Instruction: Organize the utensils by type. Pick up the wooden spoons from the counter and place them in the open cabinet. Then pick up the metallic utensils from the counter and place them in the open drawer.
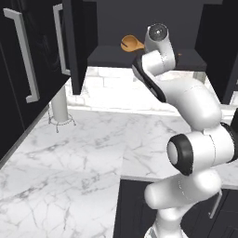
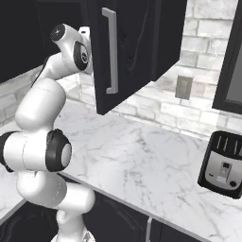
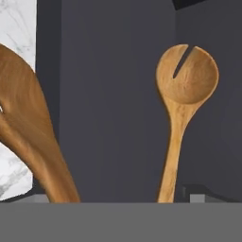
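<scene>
Now the white arm (image 1: 195,107) is reaching over the counter (image 1: 69,158) into the open cabinet (image 1: 139,58), its claw spread wide and grasping nothing. Farther in, two wooden spoons (image 3: 182,104) are lying on the dark shelf.

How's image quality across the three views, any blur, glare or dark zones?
Left base view: soft, slightly blurry render; the open dark cabinet interior is dim, with the tan wooden spoon bowl just readable. Right base view: even light, no glare on the white marble counter; the black toaster is sharp enough. Hand view: the slotted round-bowled wooden spoon is crisp, the larger wooden spoon cropped at the left edge.
</scene>
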You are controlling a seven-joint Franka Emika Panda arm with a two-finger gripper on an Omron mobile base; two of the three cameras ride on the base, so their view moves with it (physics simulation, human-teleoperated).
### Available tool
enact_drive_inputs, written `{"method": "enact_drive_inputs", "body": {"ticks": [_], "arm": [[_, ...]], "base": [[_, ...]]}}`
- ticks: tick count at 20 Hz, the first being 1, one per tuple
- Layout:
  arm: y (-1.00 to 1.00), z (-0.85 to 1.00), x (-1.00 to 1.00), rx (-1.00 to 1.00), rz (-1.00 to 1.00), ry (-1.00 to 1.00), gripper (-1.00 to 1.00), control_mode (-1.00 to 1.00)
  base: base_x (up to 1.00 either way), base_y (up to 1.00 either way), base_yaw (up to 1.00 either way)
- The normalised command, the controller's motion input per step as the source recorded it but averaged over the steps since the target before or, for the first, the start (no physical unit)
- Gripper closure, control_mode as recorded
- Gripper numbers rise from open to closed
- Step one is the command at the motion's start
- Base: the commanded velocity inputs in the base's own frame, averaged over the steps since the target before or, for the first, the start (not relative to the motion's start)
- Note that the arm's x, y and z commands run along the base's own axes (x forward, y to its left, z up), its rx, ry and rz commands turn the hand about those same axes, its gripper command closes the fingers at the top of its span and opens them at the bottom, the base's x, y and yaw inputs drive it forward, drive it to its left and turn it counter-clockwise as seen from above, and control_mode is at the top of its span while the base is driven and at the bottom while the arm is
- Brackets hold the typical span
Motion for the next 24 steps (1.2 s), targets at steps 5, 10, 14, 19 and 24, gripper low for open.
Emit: {"method": "enact_drive_inputs", "body": {"ticks": [5, 10, 14, 19, 24], "arm": [[-0.02, 0.20, 0.41, 0.00, 0.00, 0.00, -1.00, -1.00], [0.00, 0.34, 0.48, 0.00, 0.00, 0.00, -1.00, -1.00], [-0.02, 0.42, 0.52, 0.07, -0.01, 0.00, -1.00, -1.00], [-0.01, 0.00, 0.39, 0.17, -0.06, 0.04, -1.00, -1.00], [-0.01, -0.19, 0.15, 0.22, -0.06, 0.04, -1.00, -1.00]], "base": [[0.00, 0.00, 0.00], [0.00, 0.00, 0.00], [0.00, 0.00, 0.00], [0.00, 0.00, 0.00], [0.00, 0.00, 0.00]]}}
